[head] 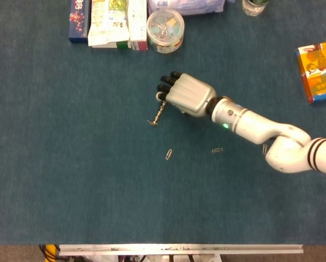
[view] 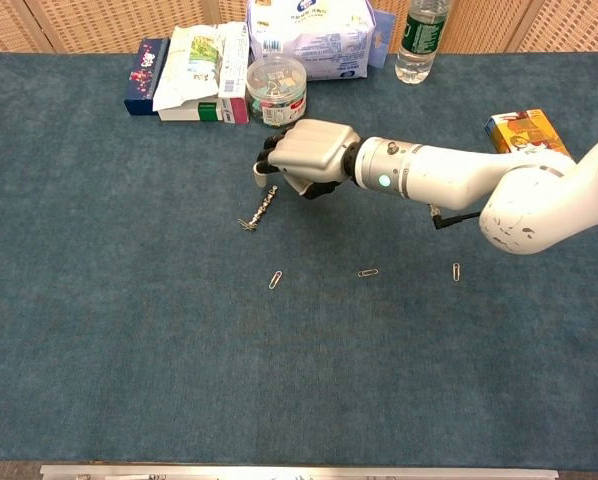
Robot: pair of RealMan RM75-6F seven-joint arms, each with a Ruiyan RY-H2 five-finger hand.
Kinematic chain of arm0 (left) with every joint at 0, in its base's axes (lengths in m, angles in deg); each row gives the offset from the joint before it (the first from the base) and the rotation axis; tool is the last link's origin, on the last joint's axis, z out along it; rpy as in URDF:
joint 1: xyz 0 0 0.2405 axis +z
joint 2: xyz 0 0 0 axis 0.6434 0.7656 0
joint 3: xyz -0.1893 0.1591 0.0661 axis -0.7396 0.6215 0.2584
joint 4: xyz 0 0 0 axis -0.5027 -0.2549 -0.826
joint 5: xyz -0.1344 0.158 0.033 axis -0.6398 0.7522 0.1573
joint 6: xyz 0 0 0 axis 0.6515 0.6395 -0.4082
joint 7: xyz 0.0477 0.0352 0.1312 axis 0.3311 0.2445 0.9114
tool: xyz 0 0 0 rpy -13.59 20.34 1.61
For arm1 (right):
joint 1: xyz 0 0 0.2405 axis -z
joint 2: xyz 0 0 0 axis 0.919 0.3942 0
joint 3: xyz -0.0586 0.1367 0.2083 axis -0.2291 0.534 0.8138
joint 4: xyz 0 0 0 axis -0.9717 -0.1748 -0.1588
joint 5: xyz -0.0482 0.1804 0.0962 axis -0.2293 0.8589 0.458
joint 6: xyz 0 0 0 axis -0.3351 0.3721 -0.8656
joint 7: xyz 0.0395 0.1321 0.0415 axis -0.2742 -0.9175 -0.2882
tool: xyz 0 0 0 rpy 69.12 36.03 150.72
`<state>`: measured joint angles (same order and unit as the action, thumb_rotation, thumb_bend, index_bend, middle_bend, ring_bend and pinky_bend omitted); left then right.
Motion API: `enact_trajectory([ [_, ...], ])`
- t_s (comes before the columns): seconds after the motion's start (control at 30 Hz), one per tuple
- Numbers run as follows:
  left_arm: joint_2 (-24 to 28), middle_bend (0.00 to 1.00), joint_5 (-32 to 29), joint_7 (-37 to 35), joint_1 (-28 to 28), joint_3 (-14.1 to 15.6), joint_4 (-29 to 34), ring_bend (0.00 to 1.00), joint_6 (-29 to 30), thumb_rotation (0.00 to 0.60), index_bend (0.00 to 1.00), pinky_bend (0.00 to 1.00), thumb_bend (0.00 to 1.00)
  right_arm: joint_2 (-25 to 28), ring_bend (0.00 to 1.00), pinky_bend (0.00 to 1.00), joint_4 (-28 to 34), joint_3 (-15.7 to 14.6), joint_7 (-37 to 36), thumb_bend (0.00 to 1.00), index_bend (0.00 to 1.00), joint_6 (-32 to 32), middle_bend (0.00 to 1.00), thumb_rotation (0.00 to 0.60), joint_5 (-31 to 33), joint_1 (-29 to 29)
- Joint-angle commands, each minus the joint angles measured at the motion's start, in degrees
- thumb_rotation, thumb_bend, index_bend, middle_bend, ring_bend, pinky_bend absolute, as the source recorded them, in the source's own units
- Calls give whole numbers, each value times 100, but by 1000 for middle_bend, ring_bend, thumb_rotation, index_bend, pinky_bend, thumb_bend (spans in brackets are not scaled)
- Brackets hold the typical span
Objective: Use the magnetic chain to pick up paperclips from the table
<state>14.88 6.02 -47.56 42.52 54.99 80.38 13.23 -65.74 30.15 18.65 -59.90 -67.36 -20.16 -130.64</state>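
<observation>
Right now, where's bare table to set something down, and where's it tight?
Free: the near half of the table, below the three loose paperclips, and the left side beyond the magnetic chain. Also the strip between the right hand and the orange box. Crowded: the far edge, with cartons, clip tub, bag and bottle.
</observation>
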Motion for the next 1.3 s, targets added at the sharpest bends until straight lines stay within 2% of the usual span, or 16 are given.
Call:
enact_trajectory([
  [0.03,10,240,-1,-14,4,-3,1,7,2,600,545,0,331,-118,114,190,-104,-44,-174,919,286,-18,230,600,-123,-60],
  [0.5,20,244,32,-17,13,9,23,7,-4,600,545,0,331,-182,114,190,-184,-217,-528,919,286,-55,230,600,-338,-89],
  [0.77,13,245,53,48,17,20,35,7,-5,600,546,0,331,244,114,190,451,-285,-335,919,286,126,233,600,-162,23],
  [1.13,-43,246,82,142,9,22,31,7,-3,600,546,0,331,1041,114,190,1591,-239,547,921,287,194,243,600,421,305],
  [1.3,-48,245,89,175,3,26,43,7,-18,600,546,0,331,1087,114,190,1774,-135,840,921,286,116,244,600,629,360],
])
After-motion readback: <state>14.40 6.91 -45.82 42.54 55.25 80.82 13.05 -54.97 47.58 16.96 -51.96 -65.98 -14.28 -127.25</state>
